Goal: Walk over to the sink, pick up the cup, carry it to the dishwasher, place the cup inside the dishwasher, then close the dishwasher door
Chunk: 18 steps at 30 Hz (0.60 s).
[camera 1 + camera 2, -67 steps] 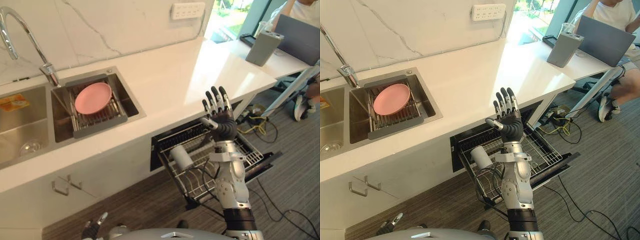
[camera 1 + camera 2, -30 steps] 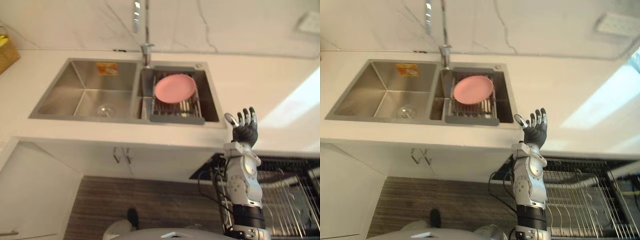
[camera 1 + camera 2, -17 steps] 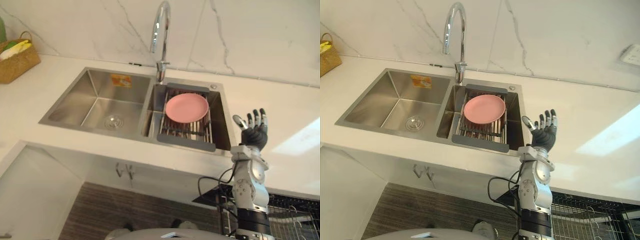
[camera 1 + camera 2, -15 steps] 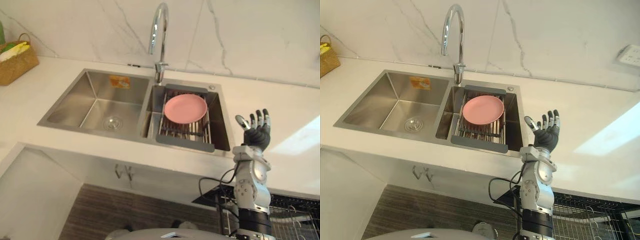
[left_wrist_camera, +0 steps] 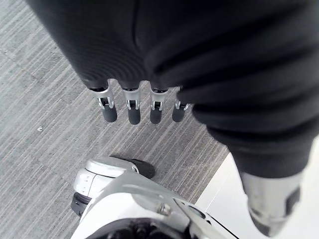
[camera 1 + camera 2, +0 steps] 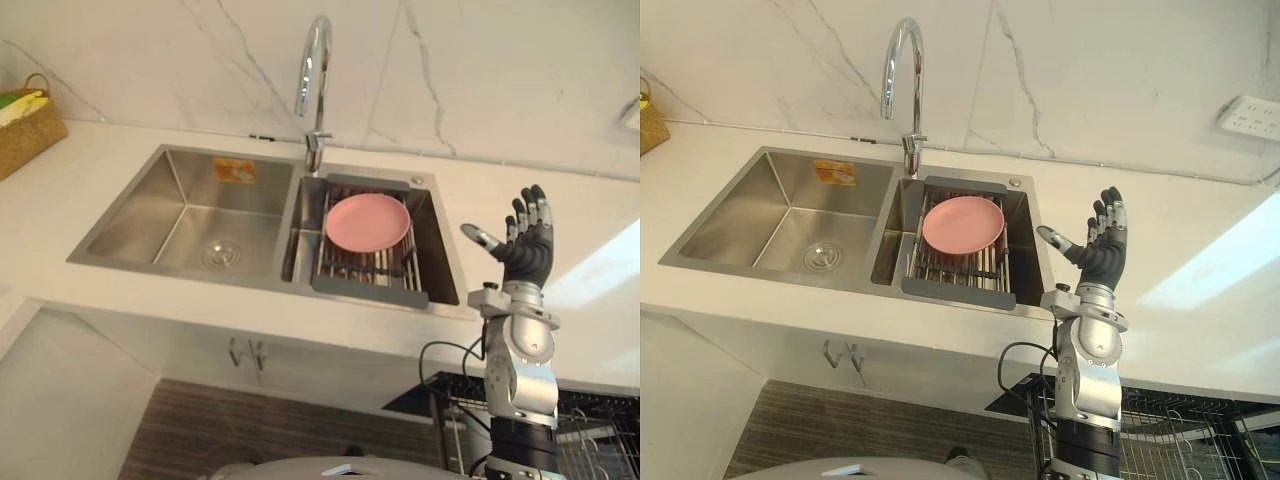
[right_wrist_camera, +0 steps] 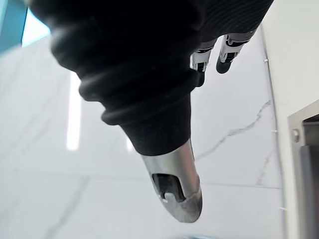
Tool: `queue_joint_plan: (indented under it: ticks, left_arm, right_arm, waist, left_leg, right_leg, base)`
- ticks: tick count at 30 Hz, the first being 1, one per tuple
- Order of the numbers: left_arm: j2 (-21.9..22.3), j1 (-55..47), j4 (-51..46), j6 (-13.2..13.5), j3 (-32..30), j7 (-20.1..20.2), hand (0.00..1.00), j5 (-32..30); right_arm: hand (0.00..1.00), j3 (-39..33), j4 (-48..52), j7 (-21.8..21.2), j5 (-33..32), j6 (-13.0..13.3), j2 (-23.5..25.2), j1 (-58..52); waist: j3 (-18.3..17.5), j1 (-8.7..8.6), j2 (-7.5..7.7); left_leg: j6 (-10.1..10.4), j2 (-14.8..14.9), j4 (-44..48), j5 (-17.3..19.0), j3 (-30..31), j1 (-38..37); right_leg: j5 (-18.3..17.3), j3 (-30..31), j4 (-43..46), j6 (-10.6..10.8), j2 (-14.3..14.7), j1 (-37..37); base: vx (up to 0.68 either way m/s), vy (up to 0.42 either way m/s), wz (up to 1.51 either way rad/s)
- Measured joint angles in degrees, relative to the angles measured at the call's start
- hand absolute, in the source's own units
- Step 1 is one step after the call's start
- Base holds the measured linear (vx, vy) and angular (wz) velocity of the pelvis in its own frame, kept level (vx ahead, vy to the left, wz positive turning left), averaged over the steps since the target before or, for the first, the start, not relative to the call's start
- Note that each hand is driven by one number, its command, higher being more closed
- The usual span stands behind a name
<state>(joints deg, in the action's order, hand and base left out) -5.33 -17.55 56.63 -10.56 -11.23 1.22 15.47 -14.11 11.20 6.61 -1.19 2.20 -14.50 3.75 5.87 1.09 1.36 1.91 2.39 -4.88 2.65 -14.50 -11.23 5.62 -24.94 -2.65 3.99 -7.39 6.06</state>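
The steel double sink [image 6: 190,160] is set into the white counter ahead; its left basin [image 6: 190,230] shows only a drain. In the right basin a pink plate [image 6: 367,221] lies on a grey drying rack [image 6: 958,262]. My right hand [image 6: 527,248] is raised over the counter just right of the sink, open, fingers straight and thumb spread, holding nothing. Its thumb [image 7: 173,186] also appears against the marble wall in the right wrist view. My left hand [image 5: 130,107] hangs open over the grey carpet. The dishwasher's wire rack [image 6: 1180,430] sticks out below the counter at lower right.
A tall chrome faucet [image 6: 312,80] stands behind the sink's divider. A wicker basket [image 6: 30,120] sits on the counter at the far left. A white power socket [image 6: 1247,115] is on the marble wall at right. Cabinet handles [image 6: 245,352] show under the sink.
The camera has swung from the open dishwasher round to the sink. In the last half second my right hand has moved farther over the counter, still open.
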Motion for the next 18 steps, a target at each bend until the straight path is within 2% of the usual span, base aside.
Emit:
queue_joint_plan:
  ticks: [5,7,12,18]
  left_arm:
    - [-1.0,-0.5,-2.0,-0.6,2.2,0.3,0.0,-0.1]
    - [-1.2,-0.4,-2.8,-1.0,2.4,0.5,0.0,0.0]
    - [-1.4,-0.5,-4.4,-3.0,2.6,0.5,0.0,-0.1]
    - [-1.7,-0.4,-5.7,-3.6,3.0,2.0,0.0,-2.1]
  right_arm:
    - [0.0,7.5,-8.3,-4.4,13.4,-1.4,-8.3,8.5]
    - [0.0,9.8,-12.6,-7.0,18.1,-2.0,-11.2,12.9]
    - [0.0,13.5,-20.2,-10.3,25.4,-2.3,-13.8,17.5]
    - [0.0,19.3,-31.3,-11.5,34.3,-0.2,-14.5,21.1]
  waist:
    - [-0.5,1.22,0.45]
    - [-0.7,2.29,0.75]
    - [-0.8,2.86,1.0]
    - [-0.6,4.06,1.42]
  left_leg:
    - [0.1,-0.1,0.0,-0.3,0.3,0.4]
    - [0.2,-0.1,0.0,-0.8,0.6,1.2]
    - [0.2,-0.6,0.0,-1.8,2.5,2.8]
    - [0.3,-0.8,0.0,-2.6,4.3,3.3]
  right_leg:
    - [0.2,-0.8,-0.5,0.1,0.0,0.1]
    - [0.5,-1.7,-1.1,0.1,0.0,0.1]
    - [0.9,-4.1,-1.9,0.2,-0.4,0.3]
    - [1.0,-5.7,-1.9,0.1,-0.5,0.8]
  base:
    - [-0.02,-0.004,0.06]
    - [-0.03,-0.009,0.2]
    - [-0.02,-0.001,0.28]
    - [-0.03,0.006,0.15]
